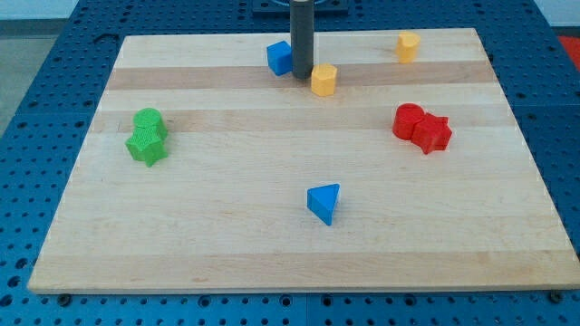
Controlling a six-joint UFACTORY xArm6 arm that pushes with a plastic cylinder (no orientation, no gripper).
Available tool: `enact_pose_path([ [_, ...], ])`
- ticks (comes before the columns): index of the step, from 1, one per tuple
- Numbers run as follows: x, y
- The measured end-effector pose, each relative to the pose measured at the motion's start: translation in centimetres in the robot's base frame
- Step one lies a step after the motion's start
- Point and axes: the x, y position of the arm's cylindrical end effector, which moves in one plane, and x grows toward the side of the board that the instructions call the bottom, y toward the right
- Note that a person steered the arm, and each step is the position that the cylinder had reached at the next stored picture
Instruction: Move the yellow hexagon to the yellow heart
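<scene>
Here, straight dark rod seen at view's top; my tip (302, 76) set on light wooden board (272, 244), wedged between blue cube block (280, 57) and yellow hexagon block (323, 80), just beside both. No jaws fitted, nothing held. Yellow heart block (408, 45) placed well apart, toward view's top right. Two red blocks (422, 128) touching at right, shapes unclear. Green blocks (148, 136) at left. Blue triangular block (324, 202) near bottom centre.

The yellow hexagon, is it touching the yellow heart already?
No, the yellow hexagon sits beside my tip, well apart from the yellow heart.
</scene>
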Motion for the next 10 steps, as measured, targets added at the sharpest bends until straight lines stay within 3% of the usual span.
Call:
enact_pose_path([
  [3,0.4,0.7],
  [4,3.4,-1.1],
  [5,3.8,0.7],
  [7,-1.1,5.3],
  [10,0.4,5.2],
])
